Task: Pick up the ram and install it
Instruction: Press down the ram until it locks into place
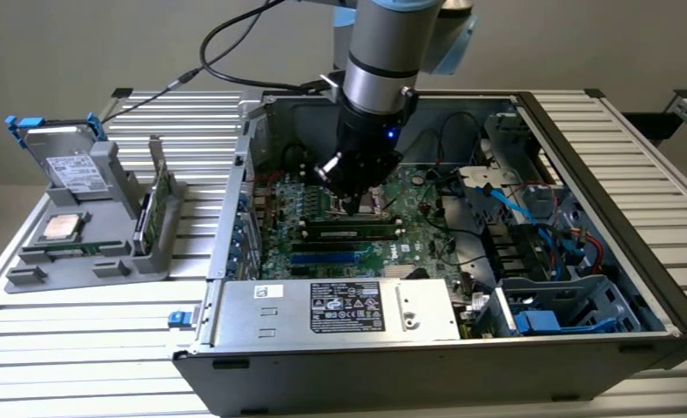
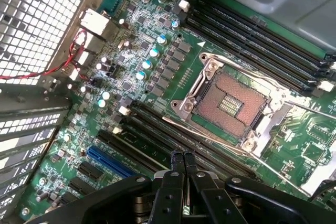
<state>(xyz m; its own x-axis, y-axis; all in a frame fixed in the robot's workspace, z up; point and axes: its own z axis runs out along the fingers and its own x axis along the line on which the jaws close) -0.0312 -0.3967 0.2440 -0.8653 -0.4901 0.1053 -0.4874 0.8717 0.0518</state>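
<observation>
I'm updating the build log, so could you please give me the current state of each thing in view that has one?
gripper: shut, empty, over the motherboard's slots.
ram: lying in a motherboard slot, under the gripper.
processor socket: open, empty, contacts bare.
computer case: on its side, side panel off.
processor chip: lying flat in the grey tray outside the case.
green card: standing on edge in the tray.

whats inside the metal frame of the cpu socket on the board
The cpu socket is empty: its frame surrounds a bare coppery bed of contacts with a small gridded patch at the centre, no processor seated. The contact bed inside the frame is uncovered.
</observation>
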